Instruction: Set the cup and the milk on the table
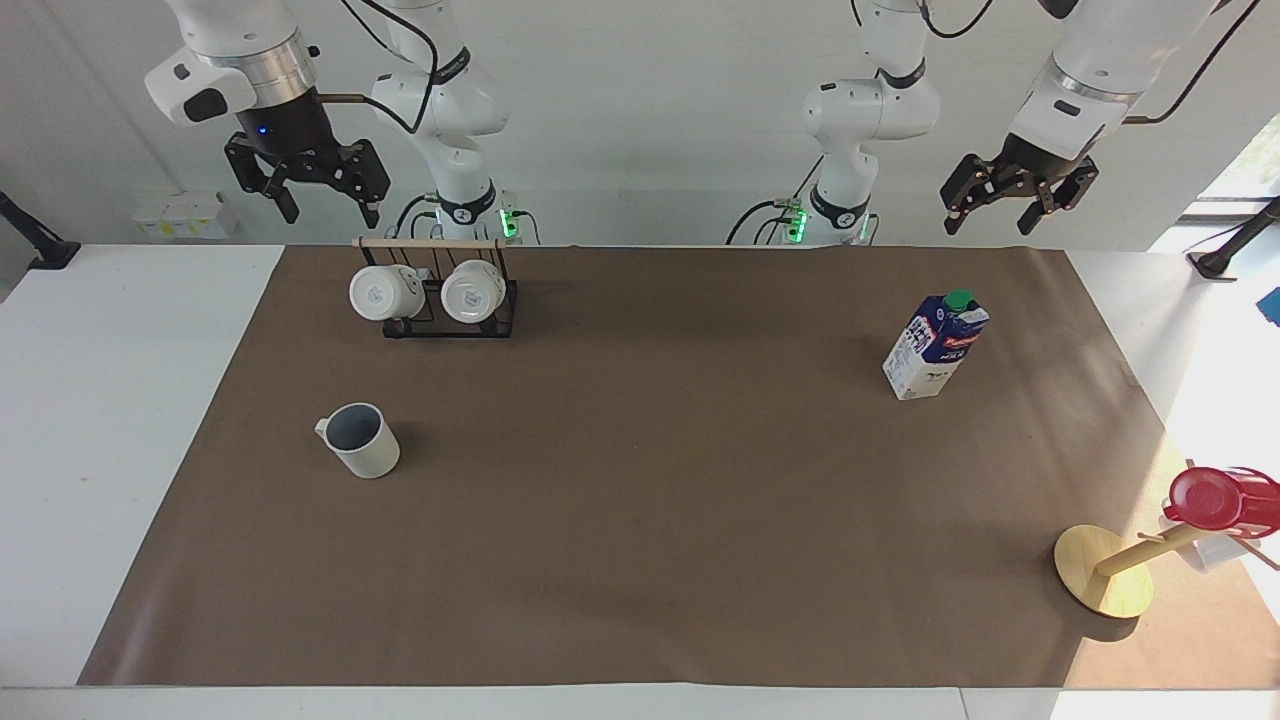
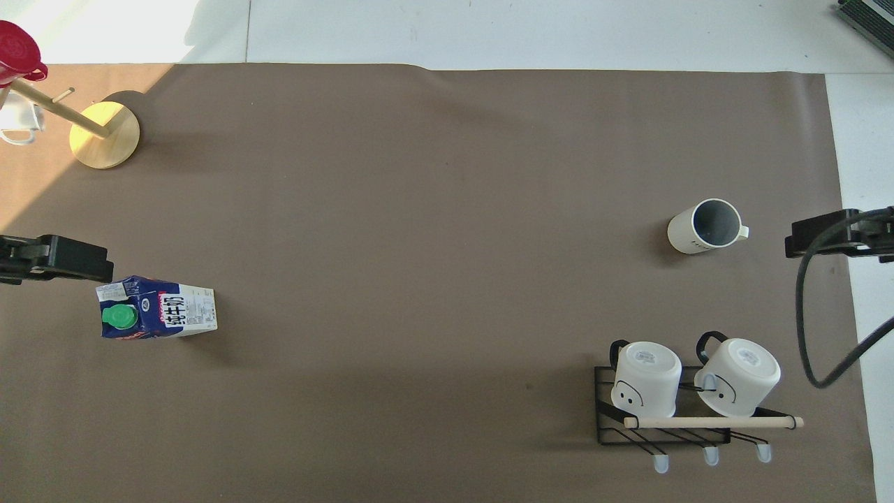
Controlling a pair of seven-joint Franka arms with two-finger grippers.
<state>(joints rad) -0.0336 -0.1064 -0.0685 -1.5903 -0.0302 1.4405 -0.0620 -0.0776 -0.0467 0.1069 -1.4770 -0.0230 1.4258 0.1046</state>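
On brown sheet (image 1: 640,560) covering most of the table (image 1: 100,400): the cup (image 1: 362,440) is standing upright, mouth up, dark inside showing, small handle pointing toward R arm's end of table. It's sitting farther from robots than the black wire rack (image 1: 450,315), well apart from it. Rack is carrying two white mugs (image 1: 385,292) hanging on their sides under a wooden rail.

The milk (image 1: 935,345) is standing upright on sheet toward L arm's end, green cap on top, nothing touching it. Well apart from cup.

Wooden mug tree (image 1: 1105,570) is standing farther out at L arm's end w/ a red cup (image 1: 1220,498) hanging on a peg.

The right gripper (image 1: 318,195) is hanging high over sheet, about above the cup, fingers spread wide, gripping nothing. The left gripper (image 1: 1000,205) is hanging high over sheet near milk, slightly on its side away from robots, fingers also apart, nothing in them. Both arms are waiting.
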